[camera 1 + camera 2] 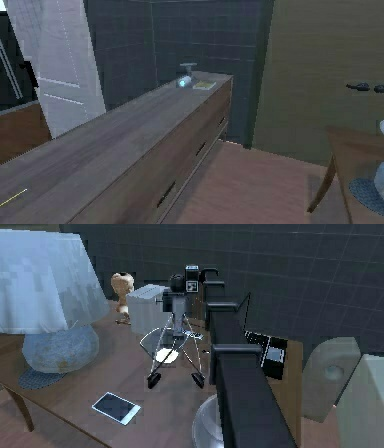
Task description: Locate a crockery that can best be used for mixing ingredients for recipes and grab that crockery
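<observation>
In the arm side view the dark arm bar (235, 374) rises from the bottom edge over a wooden table (70, 399). Its two white marker squares (190, 276) stand at the far end. Below them the gripper (174, 378) reaches down with two thin fingers (153, 376) above the tabletop. A small white disc (168, 354) lies on the table behind the fingers, so I cannot tell whether the gripper holds anything. A grey rounded rim (205, 424), perhaps a bowl, pokes out at the bottom edge, partly hidden by the arm.
On the table stand a white-shaded lamp (45, 284) with a glass base, a small bear figure (123, 292), a white box (148, 296), a flat phone-like slab (116, 407) and a dark device (268, 351). In the forward view runs a long wooden dresser (120, 150), with a table corner (355, 150) at right.
</observation>
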